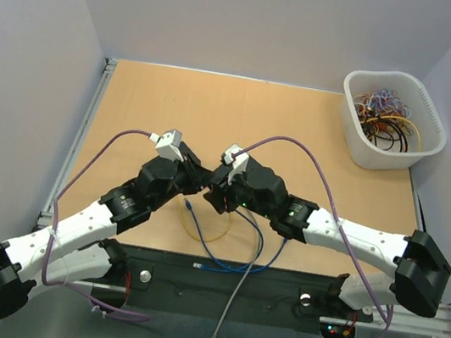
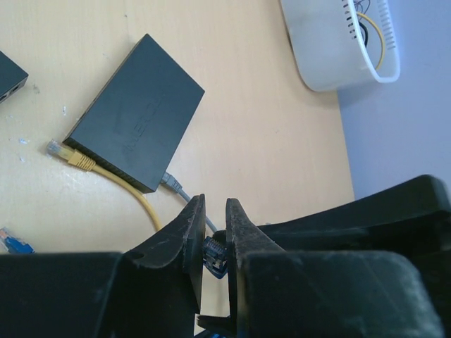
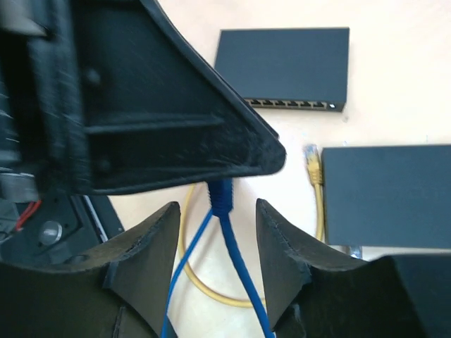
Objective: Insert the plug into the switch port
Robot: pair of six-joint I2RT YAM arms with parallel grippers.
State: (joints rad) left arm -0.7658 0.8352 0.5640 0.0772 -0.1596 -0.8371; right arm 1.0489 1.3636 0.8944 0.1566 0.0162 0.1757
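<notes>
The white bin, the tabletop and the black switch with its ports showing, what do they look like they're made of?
White bin: probably plastic, slightly translucent, with moulded slots near the rim. Tabletop: wood or wood-look laminate, matte tan. Black switch: matte black casing; metal or plastic, cannot tell.

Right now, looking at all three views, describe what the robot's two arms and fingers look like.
The left arm and right arm have white shells with black joints and ends. The fingers are matte black, tapering wedges. A purple cable loops off each wrist.
</notes>
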